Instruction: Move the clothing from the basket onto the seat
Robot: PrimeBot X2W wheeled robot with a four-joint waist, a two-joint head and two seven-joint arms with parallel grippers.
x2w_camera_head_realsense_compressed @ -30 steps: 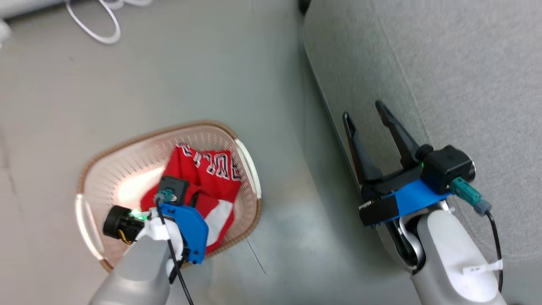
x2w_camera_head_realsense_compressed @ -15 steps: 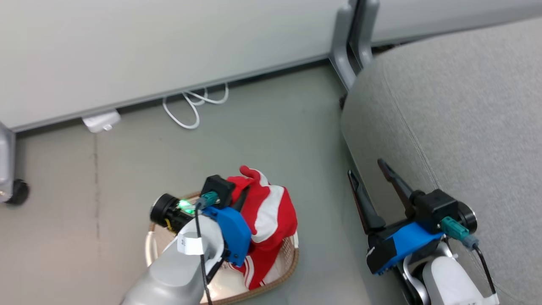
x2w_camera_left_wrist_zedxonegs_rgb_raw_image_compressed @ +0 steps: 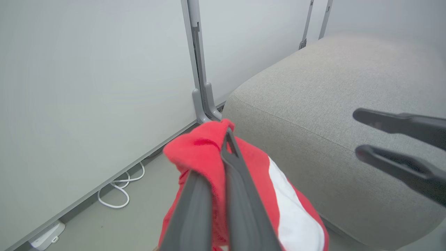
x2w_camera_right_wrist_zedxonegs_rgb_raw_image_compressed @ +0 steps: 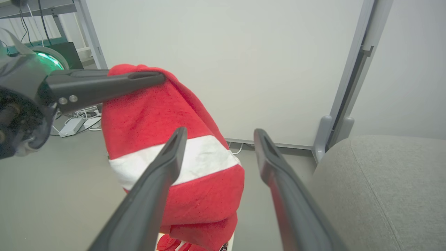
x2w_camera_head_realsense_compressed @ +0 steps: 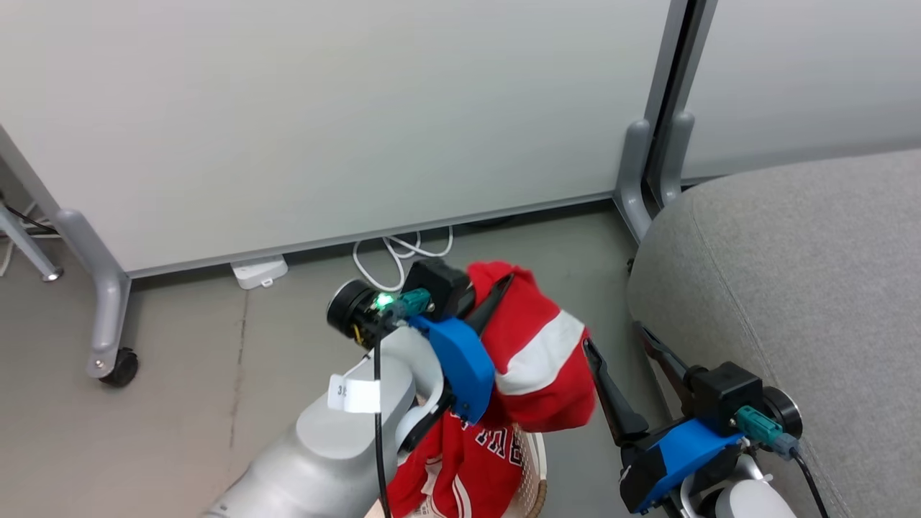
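Clothing [x2w_camera_head_realsense_compressed: 536, 360]: red piece with white trim bunched high at the left end effector; lettered jersey [x2w_camera_head_realsense_compressed: 475, 467] lies beneath, in the basket [x2w_camera_head_realsense_compressed: 536, 471].
Left end effector [x2w_camera_head_realsense_compressed: 504, 286]: fingers together, clamped on the clothing.
Right end effector [x2w_camera_head_realsense_compressed: 613, 336]: fingers spread apart, holding nothing, beside the seat [x2w_camera_head_realsense_compressed: 791, 273].
Seat: apart from the clothing, on the robot's right.

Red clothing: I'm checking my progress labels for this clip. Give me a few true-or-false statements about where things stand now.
1. The left pincer is shut on the red fabric garment with a white band. True.
2. The right pincer grips that garment too. False: it is open and empty.
3. The garment lies on the large grey woven-fabric seat. False: it hangs in the air beside it.
4. A red jersey with black-and-white lettering shows below it, in the cream perforated plastic basket. True.
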